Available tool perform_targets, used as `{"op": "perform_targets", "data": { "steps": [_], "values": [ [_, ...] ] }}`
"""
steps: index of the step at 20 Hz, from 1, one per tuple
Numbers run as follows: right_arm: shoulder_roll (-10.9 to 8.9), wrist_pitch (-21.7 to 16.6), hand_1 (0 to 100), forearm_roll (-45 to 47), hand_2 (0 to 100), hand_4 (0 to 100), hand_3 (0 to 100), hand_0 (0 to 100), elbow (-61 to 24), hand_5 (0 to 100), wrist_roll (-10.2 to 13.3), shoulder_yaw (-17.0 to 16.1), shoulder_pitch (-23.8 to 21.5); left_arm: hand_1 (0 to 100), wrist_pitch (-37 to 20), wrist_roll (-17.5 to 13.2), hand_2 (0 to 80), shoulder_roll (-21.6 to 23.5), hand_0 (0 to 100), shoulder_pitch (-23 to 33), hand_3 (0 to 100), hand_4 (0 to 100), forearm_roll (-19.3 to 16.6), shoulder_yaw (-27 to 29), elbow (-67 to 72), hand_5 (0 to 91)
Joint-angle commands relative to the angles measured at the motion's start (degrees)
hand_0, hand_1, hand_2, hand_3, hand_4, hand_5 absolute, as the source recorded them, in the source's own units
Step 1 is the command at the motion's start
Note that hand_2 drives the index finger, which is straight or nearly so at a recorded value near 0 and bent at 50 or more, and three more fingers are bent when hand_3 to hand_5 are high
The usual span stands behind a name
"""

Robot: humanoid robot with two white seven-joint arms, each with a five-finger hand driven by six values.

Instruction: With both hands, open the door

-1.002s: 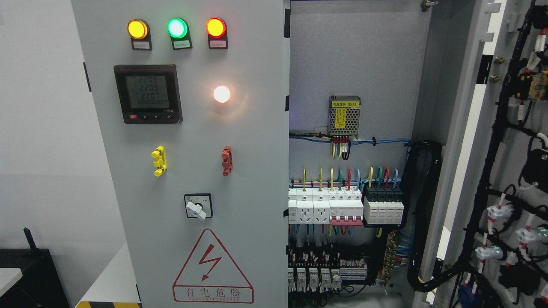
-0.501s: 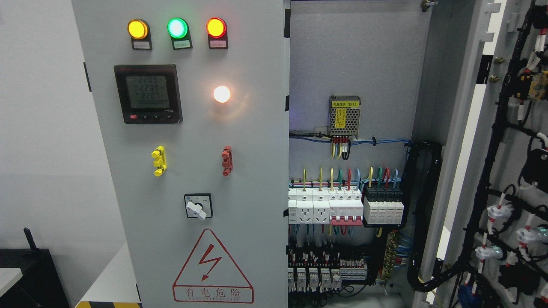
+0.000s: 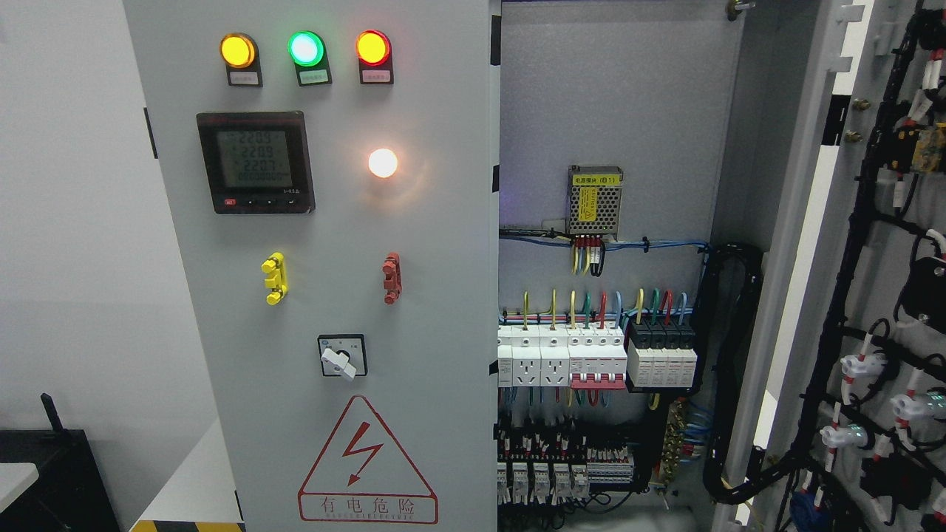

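Neither robot hand appeared in the head view, so the state of their fingers could not be told.

The electrical cabinet had two doors. The right door (image 3: 850, 281) stood swung wide open at the picture's right, its inner face turned toward the camera and carrying black cable bundles (image 3: 857, 244) and white lamp backs. The cabinet interior (image 3: 613, 96) was exposed, with a small power supply (image 3: 595, 199) mounted on the back panel and a row of breakers (image 3: 597, 358) below it.

The left door (image 3: 332, 295) was shut or nearly so, flush with the cabinet front. It bore three indicator lamps (image 3: 304, 49) at the top, a digital meter (image 3: 256, 162), a lit white lamp (image 3: 383, 162), a yellow handle (image 3: 274, 278), a red handle (image 3: 391, 278), a rotary switch (image 3: 341, 357) and a triangular warning sign (image 3: 367, 462).

Judged from this layout, the right-door step was complete and the left-door step had not begun. The next move would likely call for a hand to be brought to the left door's free edge near the centre post and for the door to be pulled outward about its left-side hinges, keeping clear of the live wiring inside.
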State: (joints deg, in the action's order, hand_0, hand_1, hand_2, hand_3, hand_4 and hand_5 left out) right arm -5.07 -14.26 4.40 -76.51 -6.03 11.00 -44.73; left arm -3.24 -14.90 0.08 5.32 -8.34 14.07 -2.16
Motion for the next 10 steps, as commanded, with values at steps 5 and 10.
{"op": "perform_targets", "data": {
  "steps": [5, 10],
  "values": [
    [-5.3, -1.91, 0, 0.09, 0, 0, 0, 11, -21.57, 0, -0.03, 2.27, -1.59, 0, -0.01, -0.04, 0.0, -1.31, 0, -0.04, 0, 3, -0.01, -0.01, -0.12, 0.0],
    [-8.29, -5.6, 0, 0.17, 0, 0, 0, 11, -25.61, 0, -0.03, 4.55, -1.32, 0, -0.01, -0.04, 0.0, -1.31, 0, 0.04, 0, 3, -0.01, -0.01, -0.12, 0.0]
  ]
}}
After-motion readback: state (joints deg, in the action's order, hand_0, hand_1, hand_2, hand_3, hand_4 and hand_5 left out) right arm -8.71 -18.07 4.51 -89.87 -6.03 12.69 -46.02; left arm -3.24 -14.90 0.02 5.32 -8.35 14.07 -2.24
